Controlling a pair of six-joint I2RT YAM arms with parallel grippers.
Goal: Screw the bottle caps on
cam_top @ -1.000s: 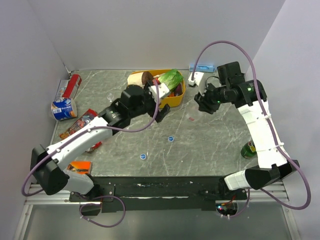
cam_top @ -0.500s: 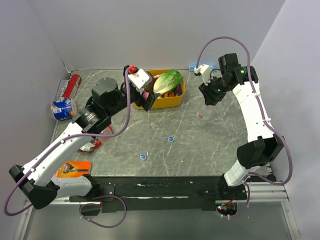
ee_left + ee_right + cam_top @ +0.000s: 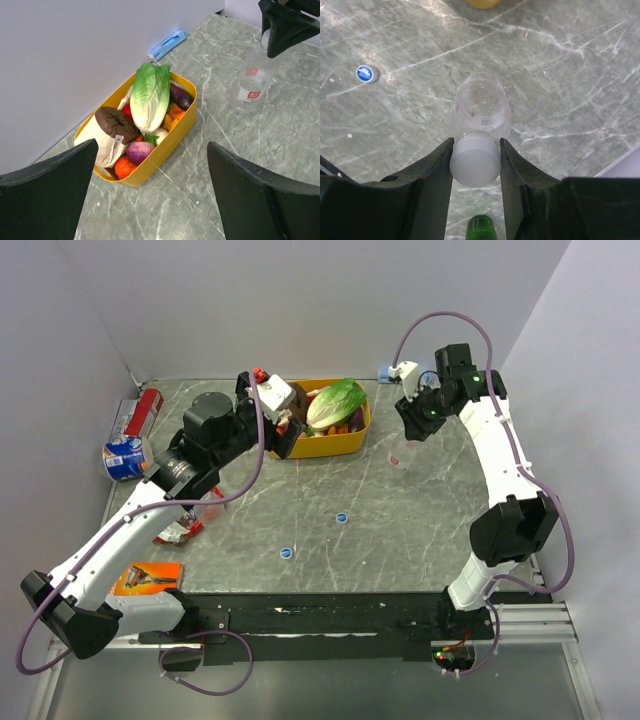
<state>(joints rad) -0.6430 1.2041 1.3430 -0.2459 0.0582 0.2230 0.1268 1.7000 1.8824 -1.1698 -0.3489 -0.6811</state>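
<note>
**Top view.** Bright, diffuse overhead light falls evenly on the grey marbled tabletop (image 3: 400,530). Shadows are soft, with a faint one hugging the near wall of the yellow oblong plastic tub (image 3: 330,448). The walls behind the tub carry a pale violet cast.

**Left wrist view.** The tub is sharp and well saturated. Nearer the lens than the tub, the black fingers (image 3: 50,195) of the left gripper (image 3: 152,145) are soft-edged and almost without detail.

**Right wrist view.** Small glints mark the clear colourless plastic bottle (image 3: 480,107). The dark fingers (image 3: 430,185) of the right gripper (image 3: 476,145) show a dull grey sheen. The dark green bottle top (image 3: 480,227) at the lower edge is blurred.
</note>
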